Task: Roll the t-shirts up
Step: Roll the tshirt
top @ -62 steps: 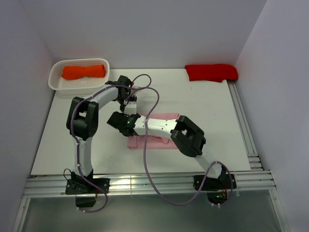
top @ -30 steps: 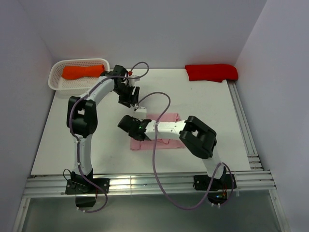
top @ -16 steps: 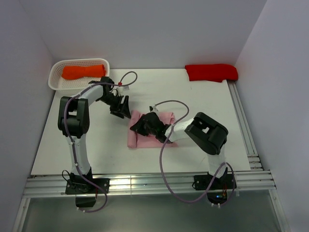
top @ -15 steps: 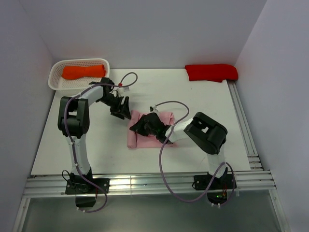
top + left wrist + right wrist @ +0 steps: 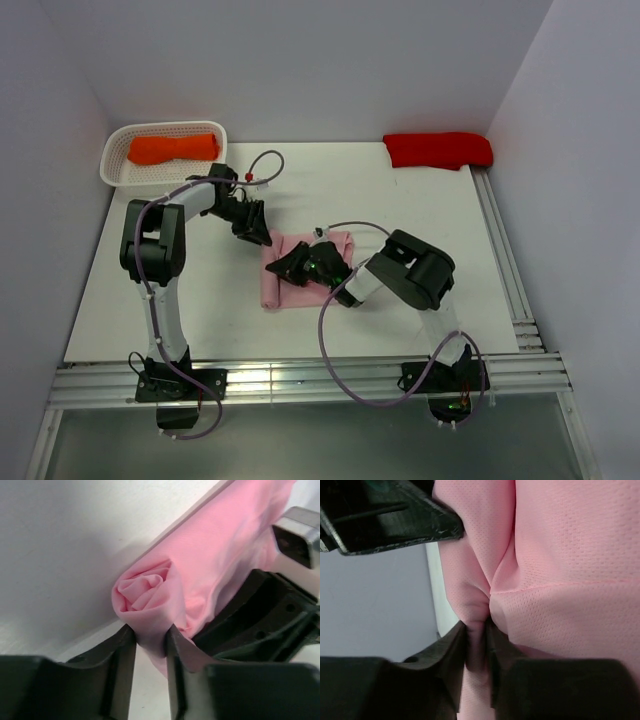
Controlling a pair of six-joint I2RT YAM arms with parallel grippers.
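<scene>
My left end effector [image 5: 150, 639] pinches the pink t-shirt [image 5: 225, 555] at its rolled end, my right end effector [image 5: 477, 650] a fold alongside; uneven pulling could unwind the roll.

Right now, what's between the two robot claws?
The pink t-shirt: left gripper and right gripper both pinch its cloth, shown in the wrist views.

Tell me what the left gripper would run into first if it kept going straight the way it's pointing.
The left gripper pinches the rolled end of the pink t-shirt, so that cloth comes first; the right gripper looks close behind it, though depth is unclear.
</scene>
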